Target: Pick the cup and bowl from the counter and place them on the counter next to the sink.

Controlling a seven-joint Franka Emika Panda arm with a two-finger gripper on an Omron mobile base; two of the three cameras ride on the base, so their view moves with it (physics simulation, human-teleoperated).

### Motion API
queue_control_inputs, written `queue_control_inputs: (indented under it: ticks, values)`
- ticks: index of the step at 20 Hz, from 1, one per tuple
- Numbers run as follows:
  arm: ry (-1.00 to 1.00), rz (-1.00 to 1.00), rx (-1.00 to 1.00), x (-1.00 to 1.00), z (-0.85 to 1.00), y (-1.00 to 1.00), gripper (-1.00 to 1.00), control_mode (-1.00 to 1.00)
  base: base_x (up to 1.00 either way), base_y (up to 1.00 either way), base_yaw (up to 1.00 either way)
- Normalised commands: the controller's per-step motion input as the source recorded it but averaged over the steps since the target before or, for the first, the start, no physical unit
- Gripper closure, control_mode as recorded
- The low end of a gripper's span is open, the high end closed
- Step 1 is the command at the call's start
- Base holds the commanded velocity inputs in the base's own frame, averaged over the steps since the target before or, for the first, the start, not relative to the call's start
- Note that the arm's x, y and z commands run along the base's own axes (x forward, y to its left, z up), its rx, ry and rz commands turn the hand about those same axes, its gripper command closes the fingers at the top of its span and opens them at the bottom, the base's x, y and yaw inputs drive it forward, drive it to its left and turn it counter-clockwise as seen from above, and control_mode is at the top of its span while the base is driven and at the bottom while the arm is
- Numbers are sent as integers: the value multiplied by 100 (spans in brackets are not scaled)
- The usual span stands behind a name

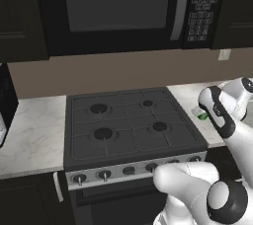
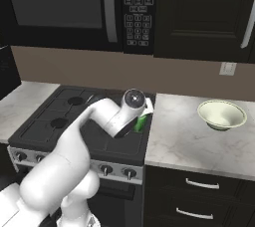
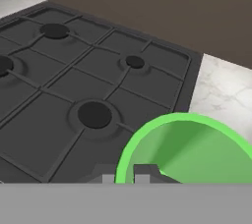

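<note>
Bright green cup (image 3: 197,149) — pale cream bowl (image 2: 221,115) — white-grey marbled counter (image 2: 189,144)

Dark kitchen wall with a black gas stovetop (image 1: 131,123) at its centre.

Above the stovetop hangs a black microwave (image 1: 128,7) with a long silver handle (image 1: 178,4) and a keypad (image 2: 135,19) on its right side. Dark upper cabinets (image 2: 204,14) flank the microwave. Behind the stovetop runs a plain brown backsplash (image 1: 118,71), with a pale wall outlet (image 2: 227,68) to the right of the stovetop. A row of round control knobs (image 1: 104,174) lines the stovetop's silver front panel. To its right, dark lower drawers (image 2: 199,196) carry curved silver pulls. Four round burners (image 3: 93,115) sit beneath the dark grates. Light is even and soft.
</note>
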Motion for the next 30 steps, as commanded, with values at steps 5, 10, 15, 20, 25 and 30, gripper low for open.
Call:
queue_control_inputs:
  ticks: [5,10,15,20,25,30]
  values:
    - [0,-10,-16,0,1,27,100,-100,0,0,0]
    - [0,-11,-2,-13,1,11,100,-100,0,0,0]
    - [0,0,0,-65,19,0,100,-100,0,0,0]
    - [0,1,0,-48,31,3,100,-100,0,0,0]
    - [0,0,0,-20,31,21,100,-100,0,0,0]
    - [0,0,0,-12,18,39,100,-100,0,0,0]
